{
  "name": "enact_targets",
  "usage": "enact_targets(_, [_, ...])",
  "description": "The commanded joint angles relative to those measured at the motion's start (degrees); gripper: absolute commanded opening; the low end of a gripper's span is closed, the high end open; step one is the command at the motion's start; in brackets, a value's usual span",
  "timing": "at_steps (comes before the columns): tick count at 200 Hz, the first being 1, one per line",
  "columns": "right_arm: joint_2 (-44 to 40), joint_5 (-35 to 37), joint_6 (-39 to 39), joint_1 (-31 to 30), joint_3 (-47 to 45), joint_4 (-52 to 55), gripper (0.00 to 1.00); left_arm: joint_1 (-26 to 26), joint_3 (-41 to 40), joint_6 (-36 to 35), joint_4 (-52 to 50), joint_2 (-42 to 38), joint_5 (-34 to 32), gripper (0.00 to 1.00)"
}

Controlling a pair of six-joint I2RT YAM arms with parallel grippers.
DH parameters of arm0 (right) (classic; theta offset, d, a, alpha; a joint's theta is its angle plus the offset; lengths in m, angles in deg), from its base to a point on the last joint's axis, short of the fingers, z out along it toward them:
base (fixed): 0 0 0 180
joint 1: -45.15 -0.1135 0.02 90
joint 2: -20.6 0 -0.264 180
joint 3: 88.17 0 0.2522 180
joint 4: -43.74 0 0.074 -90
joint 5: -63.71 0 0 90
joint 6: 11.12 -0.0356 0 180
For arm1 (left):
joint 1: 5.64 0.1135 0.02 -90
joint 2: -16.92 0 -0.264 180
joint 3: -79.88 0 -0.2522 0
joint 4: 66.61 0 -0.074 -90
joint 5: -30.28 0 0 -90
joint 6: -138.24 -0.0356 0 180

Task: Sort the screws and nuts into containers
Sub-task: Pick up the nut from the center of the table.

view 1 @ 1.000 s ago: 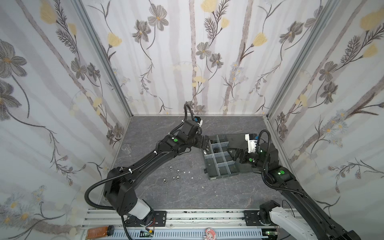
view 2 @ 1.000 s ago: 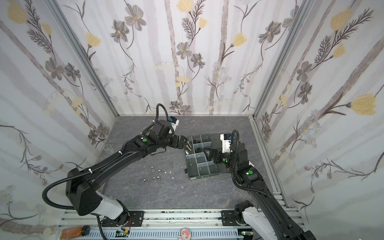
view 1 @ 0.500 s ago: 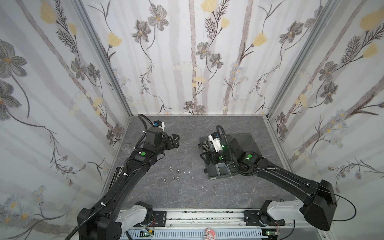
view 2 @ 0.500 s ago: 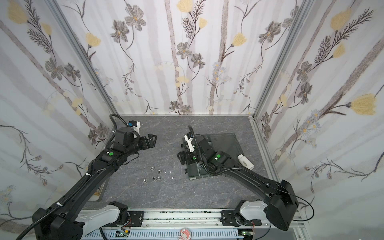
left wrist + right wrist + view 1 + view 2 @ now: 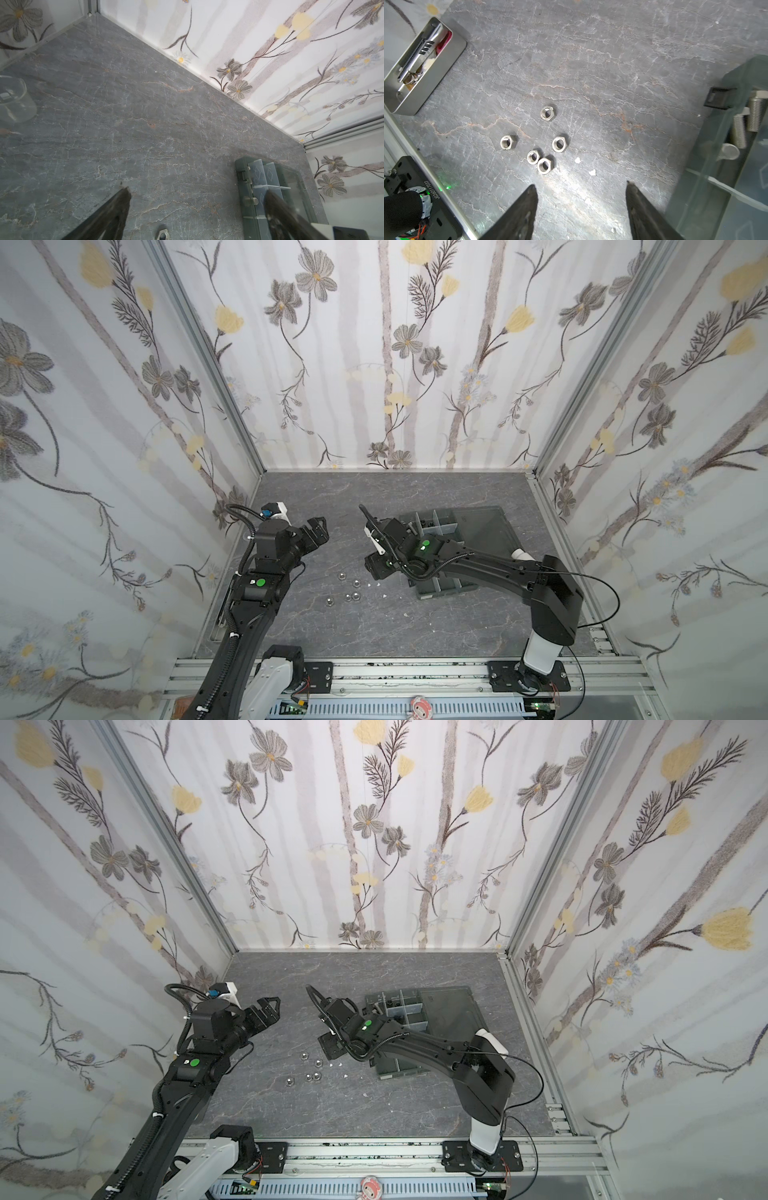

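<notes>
Right arm [image 5: 490,568] hides most containers [image 5: 434,517]; screws [image 5: 756,112] blurred behind translucent wall [image 5: 708,158].

Five silver hex nuts [image 5: 559,144] lie flat and loose on the desk, clustered just left of its centre, two of them touching. Threaded silver screws [image 5: 739,133] lie inside one compartment of the grey box [image 5: 486,531], which sits lid-open toward the right edge.

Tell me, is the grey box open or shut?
Open. Its lid lies flat beside the compartments, and screws show inside.
</notes>
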Motion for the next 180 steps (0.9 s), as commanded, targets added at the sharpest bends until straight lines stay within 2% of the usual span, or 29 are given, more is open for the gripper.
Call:
enact_targets(1, [4.0, -0.3, 0.7, -0.8, 3.2, 2.1, 0.66, 0.5, -0.9, 2.9, 3.8, 0.1, 2.6, 1.00])
enact_targets(31, [10.5, -0.8, 2.2, -1.6, 9.8, 5.3, 0.51, 1.5, 0.3, 2.0, 2.3, 0.0, 2.3, 1.00])
enact_targets(62, [14.4, -0.7, 3.1, -2.2, 13.7, 6.9, 0.50, 1.7, 1.3, 1.3, 0.0, 0.0, -1.7, 1.00])
enact_targets(125, [16.8, -0.6, 3.1, -3.0, 13.7, 6.6, 0.44, 2.3, 2.0, 7.1, -2.7, 0.7, -11.8, 1.00])
enact_targets(180, [19.1, -0.5, 3.3, -3.8, 13.7, 6.1, 0.48, 5.0, 0.6, 11.1, -1.0, 1.9, -11.2, 1.00])
